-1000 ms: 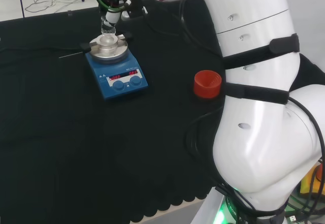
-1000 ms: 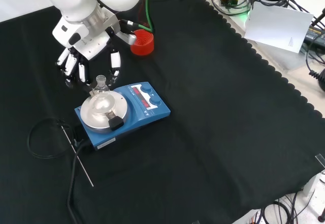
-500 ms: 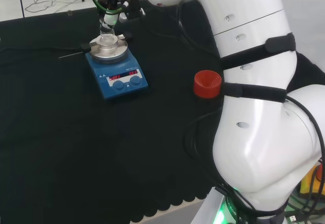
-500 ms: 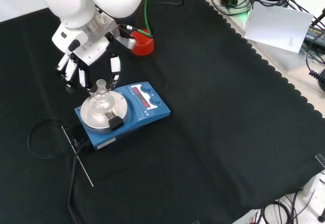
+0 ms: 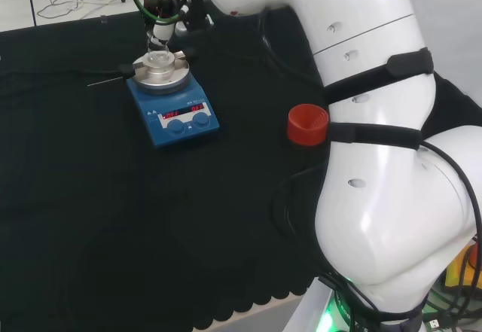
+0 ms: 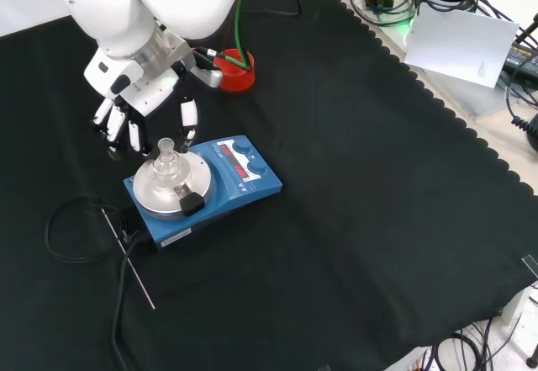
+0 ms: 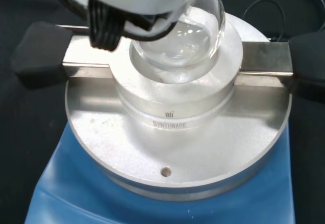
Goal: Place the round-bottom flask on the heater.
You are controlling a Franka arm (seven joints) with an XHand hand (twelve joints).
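At the round metal block on top of the blue heater (image 6: 206, 188), the flask (image 6: 166, 165) has its clear bulb entering the block's hollow and its short neck pointing up. The wrist view shows the bulb (image 7: 179, 36) inside the silver ring, with the flat metal plate spreading out below it and two black handles at the sides.

The hand (image 6: 134, 102) hangs just above and behind the flask in the front view. Its fingers point down, straight and spread apart. One finger (image 6: 188, 115) stands close beside the neck, but whether it touches the glass cannot be told from these views. In the head view the hand (image 5: 160, 4) is over the far side of the heater (image 5: 175, 106), with the flask (image 5: 158, 52) below it.

Judging by how things lie, the main part of the task is not yet done: the flask is still entering the block on the heater, and whether the hand has hold of it cannot be told. What is left is for the flask to be fully seated and the hand to end up clear of it without knocking the neck, since the fingers are near it.

A red ribbed stand (image 6: 233, 69) sits empty on the black cloth of the bench (image 6: 370, 186), well apart from the heater. A thin metal rod (image 6: 128, 257) and a black cable (image 6: 67, 235) lie beside the heater.
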